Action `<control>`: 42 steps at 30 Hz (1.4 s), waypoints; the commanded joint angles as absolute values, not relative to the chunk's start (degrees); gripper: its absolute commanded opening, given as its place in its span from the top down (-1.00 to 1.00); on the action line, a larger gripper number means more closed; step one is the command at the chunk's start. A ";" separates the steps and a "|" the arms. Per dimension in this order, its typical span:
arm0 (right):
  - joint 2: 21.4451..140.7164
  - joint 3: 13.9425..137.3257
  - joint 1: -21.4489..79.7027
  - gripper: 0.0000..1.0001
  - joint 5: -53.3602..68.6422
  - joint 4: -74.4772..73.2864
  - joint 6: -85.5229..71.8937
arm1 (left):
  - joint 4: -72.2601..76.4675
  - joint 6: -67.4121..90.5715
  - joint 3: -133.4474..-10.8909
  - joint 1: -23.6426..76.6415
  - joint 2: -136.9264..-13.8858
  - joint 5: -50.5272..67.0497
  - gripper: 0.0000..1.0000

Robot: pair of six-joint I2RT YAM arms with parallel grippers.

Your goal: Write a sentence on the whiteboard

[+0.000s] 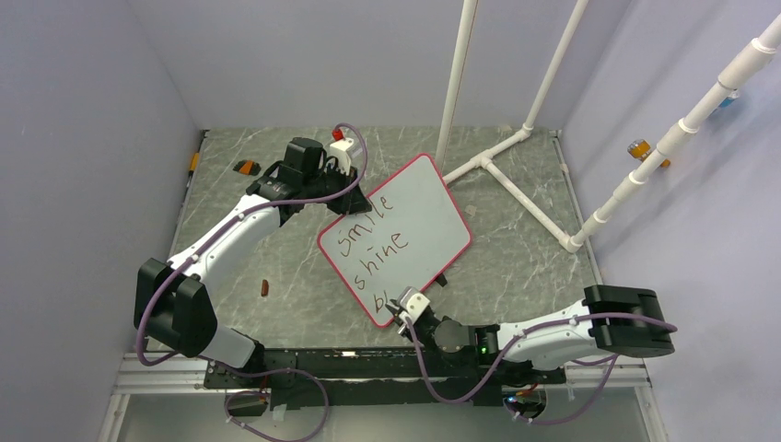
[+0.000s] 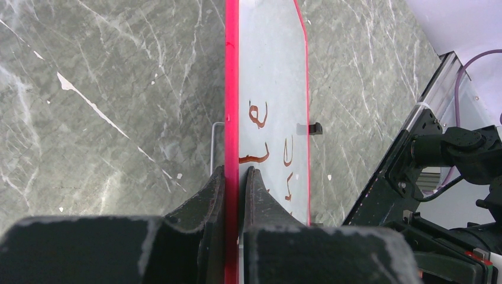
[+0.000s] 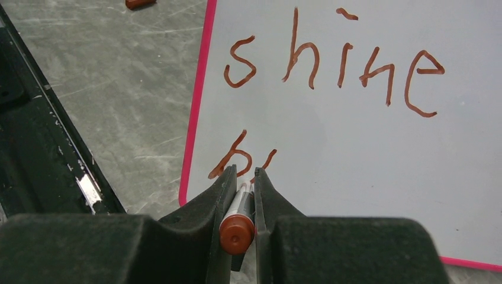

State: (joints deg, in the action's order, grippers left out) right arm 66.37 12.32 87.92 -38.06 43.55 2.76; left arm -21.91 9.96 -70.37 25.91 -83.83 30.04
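The whiteboard [image 1: 425, 207] sits tilted over the counter [image 1: 525, 249] between your two arms, with its red rim clamped edge-on in your left pincer [image 2: 235, 173]. Your right pincer [image 3: 244, 174] is clenched on a brown marker [image 3: 237, 231], which points at the board's near corner. The sentence [image 1: 376, 249] reads "smile", "shine", then a scrawl beginning with "b".

The whiteboard [image 1: 431, 210] carries the sentence [image 1: 370, 244] in reddish-brown handwriting. "smile" is on the top line and "shine" [image 3: 334, 62] beneath it. A third line [image 3: 240, 160] at the board's lower corner shows only "b" and one further stroke. The left wrist view shows the letters edge-on, mostly unreadable.
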 commanded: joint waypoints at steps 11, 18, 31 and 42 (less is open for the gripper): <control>70.52 14.68 86.73 1.00 -45.13 46.52 5.27 | -19.74 5.61 -71.12 25.55 -82.53 23.47 1.00; 71.09 14.59 86.24 1.00 -44.18 50.54 6.82 | -19.69 5.55 -71.18 25.54 -82.62 23.54 1.00; 72.98 14.41 85.16 1.00 -42.99 57.97 8.60 | -19.64 5.54 -71.08 25.56 -82.53 23.47 1.00; 69.56 14.78 84.51 1.00 -45.72 52.21 7.48 | -19.64 5.45 -71.02 25.55 -82.40 23.38 1.00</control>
State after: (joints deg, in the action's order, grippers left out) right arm 72.16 13.61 85.14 -43.86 55.18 8.56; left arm -21.87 10.04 -70.37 25.91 -83.83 30.04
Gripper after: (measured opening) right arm 0.160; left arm 0.126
